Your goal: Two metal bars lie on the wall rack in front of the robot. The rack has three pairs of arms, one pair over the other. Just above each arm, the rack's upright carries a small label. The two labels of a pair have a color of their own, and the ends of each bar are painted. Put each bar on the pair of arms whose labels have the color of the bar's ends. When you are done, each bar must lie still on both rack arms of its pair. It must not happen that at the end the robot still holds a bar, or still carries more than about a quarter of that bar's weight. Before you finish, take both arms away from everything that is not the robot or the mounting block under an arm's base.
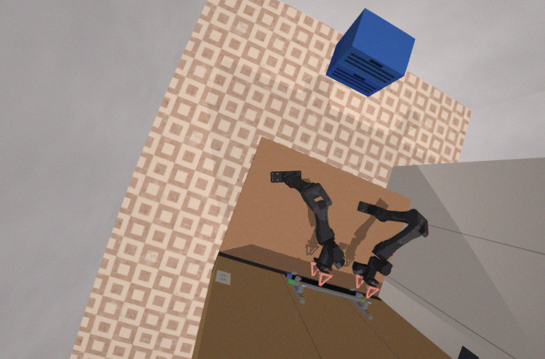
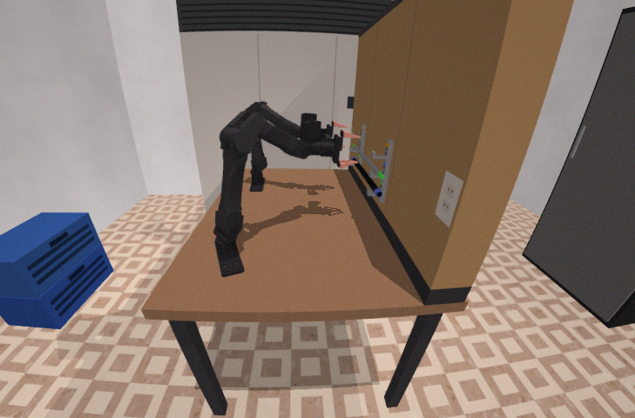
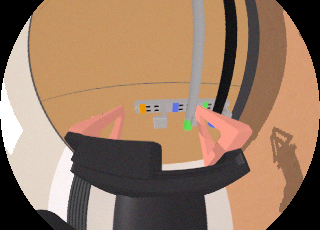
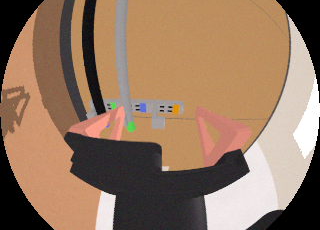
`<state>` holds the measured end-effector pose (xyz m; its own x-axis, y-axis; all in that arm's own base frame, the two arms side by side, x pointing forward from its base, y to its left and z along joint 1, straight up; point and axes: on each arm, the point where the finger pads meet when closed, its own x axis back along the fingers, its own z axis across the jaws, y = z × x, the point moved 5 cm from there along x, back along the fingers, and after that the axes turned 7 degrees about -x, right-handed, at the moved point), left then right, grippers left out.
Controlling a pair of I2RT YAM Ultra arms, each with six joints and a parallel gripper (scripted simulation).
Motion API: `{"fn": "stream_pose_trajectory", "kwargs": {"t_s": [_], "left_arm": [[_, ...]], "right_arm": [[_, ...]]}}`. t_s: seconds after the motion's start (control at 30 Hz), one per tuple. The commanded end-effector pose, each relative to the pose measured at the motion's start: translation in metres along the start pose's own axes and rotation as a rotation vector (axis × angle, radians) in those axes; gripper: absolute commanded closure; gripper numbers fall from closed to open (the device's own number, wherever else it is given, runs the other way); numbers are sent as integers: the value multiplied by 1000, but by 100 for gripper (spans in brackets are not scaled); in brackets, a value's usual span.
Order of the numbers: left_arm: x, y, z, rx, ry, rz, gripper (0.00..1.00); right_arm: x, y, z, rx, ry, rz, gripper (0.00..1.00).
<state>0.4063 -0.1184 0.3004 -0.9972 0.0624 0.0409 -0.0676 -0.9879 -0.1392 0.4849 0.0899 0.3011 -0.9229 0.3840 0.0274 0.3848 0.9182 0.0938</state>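
Note:
The rack's uprights carry orange labels [image 3: 142,108] [image 4: 176,109] at the top, blue labels [image 3: 175,107] [image 4: 143,107] in the middle and green labels [image 3: 205,105] [image 4: 113,106] at the bottom. A grey bar [image 1: 327,290] [image 2: 368,161] [image 3: 198,40] [image 4: 121,40] with green ends lies at the middle, blue-labelled pair. A black bar [image 2: 364,176] [image 3: 229,40] [image 4: 89,40] with blue ends lies at the lowest, green-labelled pair. My left gripper [image 1: 362,292] [image 3: 160,109] and right gripper [image 1: 317,279] [image 4: 160,108] are open near the grey bar's two ends, lower fingers close beside it.
The top rack arms [image 3: 160,122] [image 4: 158,122] carry no bar. The brown wall panel [image 2: 438,98] stands behind the rack, with a dark strip [image 2: 400,243] along its foot. The table top [image 2: 288,256] lies below both arms. A wall socket [image 1: 223,277] [image 2: 449,198] is beside the rack.

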Motion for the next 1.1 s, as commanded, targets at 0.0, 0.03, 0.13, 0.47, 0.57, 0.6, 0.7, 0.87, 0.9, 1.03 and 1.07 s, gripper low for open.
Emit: {"fn": "stream_pose_trajectory", "kwargs": {"t_s": [0.0,0.03,0.13,0.47,0.57,0.6,0.7,0.87,0.9,1.03,1.07], "left_arm": [[2,-7,20,18,40,8,0],[2,-7,20,18,40,8,0],[2,-7,20,18,40,8,0],[2,-7,20,18,40,8,0],[1,-6,12,18,40,8,1],[1,-6,9,18,40,8,2],[1,-5,1,18,40,8,3],[0,-3,-12,18,40,8,6],[0,-2,-15,18,40,8,6],[-1,-2,-21,18,40,8,7],[-1,-1,-23,18,40,8,8]], "right_arm": [[1,-2,-21,-28,-28,-1,0],[1,-2,-21,-28,-28,-1,0],[1,-2,-21,-28,-28,-1,0],[1,-2,-21,-28,-28,-1,0],[1,-3,-12,-28,-28,-1,2],[1,-3,-10,-28,-28,-1,2],[0,-4,-1,-28,-28,-1,4],[0,-5,12,-28,-28,-1,7],[0,-6,15,-28,-28,-1,7],[-1,-6,20,-28,-28,-1,8],[-1,-6,23,-28,-28,-1,9]]}}
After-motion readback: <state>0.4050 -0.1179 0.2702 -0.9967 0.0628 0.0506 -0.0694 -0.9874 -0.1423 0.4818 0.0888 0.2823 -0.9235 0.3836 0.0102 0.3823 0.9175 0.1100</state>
